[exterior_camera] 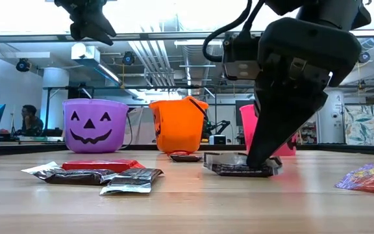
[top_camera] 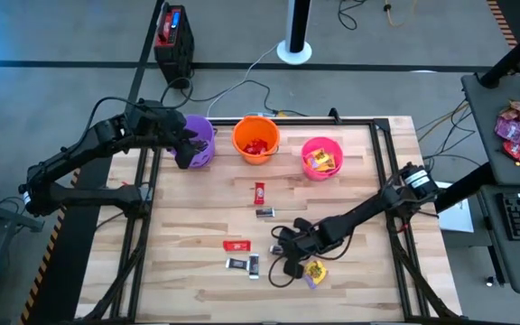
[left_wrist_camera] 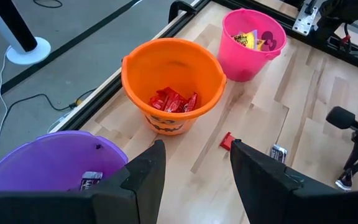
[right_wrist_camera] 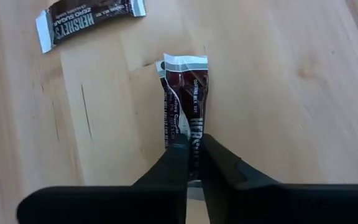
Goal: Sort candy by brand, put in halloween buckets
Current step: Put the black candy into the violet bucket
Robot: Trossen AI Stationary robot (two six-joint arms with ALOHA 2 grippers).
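- dark brown bar lies flat on the tabletop, near the front middle; right gripper is down on it, jaws pinched together on the wrapper's near end
- risk: grip is only near one end, so the bar could slip out or tear on the lift; judgement only
- risk: bar hangs long from the jaws and could catch a bucket rim and drop outside
- look: glossy dark wrapper, silver crimped ends, white lettering, flat and slightly creased
- a second dark bar lies well apart from it; red bar and yellow packet also loose on the tabletop
- purple bucket holds one dark piece, orange bucket red ones, pink bucket yellow ones
- left gripper hovers over the purple bucket, jaws apart, empty
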